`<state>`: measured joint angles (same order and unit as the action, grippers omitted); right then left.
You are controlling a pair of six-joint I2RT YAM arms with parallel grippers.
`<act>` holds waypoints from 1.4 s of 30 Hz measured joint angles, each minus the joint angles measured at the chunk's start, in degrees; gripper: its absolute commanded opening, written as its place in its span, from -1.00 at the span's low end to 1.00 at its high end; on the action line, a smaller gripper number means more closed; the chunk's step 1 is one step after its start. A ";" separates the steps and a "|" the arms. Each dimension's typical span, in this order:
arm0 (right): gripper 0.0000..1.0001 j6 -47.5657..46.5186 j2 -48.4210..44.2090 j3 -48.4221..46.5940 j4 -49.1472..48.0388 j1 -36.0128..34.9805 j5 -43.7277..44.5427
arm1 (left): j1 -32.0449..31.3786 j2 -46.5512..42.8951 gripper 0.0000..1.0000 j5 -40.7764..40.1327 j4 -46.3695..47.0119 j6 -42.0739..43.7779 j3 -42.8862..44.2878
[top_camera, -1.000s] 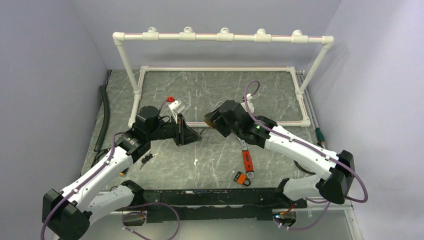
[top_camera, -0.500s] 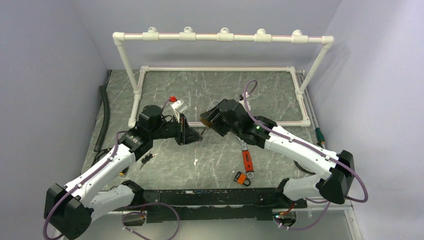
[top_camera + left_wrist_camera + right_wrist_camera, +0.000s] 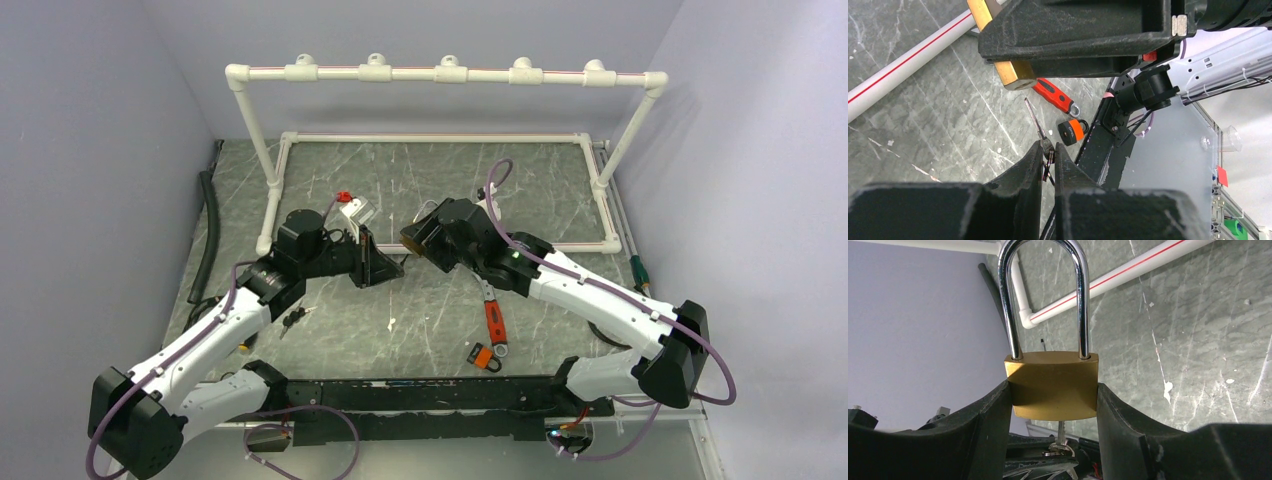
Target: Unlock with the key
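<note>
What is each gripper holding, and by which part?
Right gripper clamps the brass padlock by the sides of its body; left gripper pinches the key by its head, blade sticking out.

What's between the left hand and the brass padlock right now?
Just the key, pinched in the left hand, blade pointing at the padlock in the right hand. The left wrist view shows it best.

From above, the right gripper (image 3: 414,241) covers nearly all the padlock (image 3: 408,240), and the key is too small to see. In the left wrist view only a brass corner shows. The key (image 3: 1034,120) has its head buried between the left gripper (image 3: 1048,146) fingers. The keyhole is hidden, so whether the key is in it cannot be told. A small dark thing (image 3: 293,318) near the left arm is a bunch of keys.
</note>
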<state>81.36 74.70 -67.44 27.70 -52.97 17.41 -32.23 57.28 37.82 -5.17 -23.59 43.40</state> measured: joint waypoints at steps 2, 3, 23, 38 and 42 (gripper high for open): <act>-1.00 -0.20 0.00 0.00 -0.02 0.00 0.00 | 0.00 0.17 -1.00 -0.15 0.04 0.15 0.24; -1.00 -0.26 0.00 0.00 0.00 0.00 0.02 | 0.00 0.39 -1.00 -0.17 0.07 0.20 0.46; -1.00 -0.87 0.02 0.55 -0.09 -0.46 -0.02 | 0.00 0.74 -1.00 -0.90 0.20 0.39 0.76; -1.00 -0.87 0.72 0.55 -0.72 -1.27 0.09 | 0.00 0.74 -1.00 -1.29 0.09 0.35 0.76; -1.00 -0.87 0.74 0.55 -0.83 -1.44 0.33 | 0.00 0.74 -1.00 -1.66 0.02 0.37 0.79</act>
<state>80.49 75.44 -66.89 26.87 -54.41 17.74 -32.23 58.02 36.16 -5.15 -23.22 44.18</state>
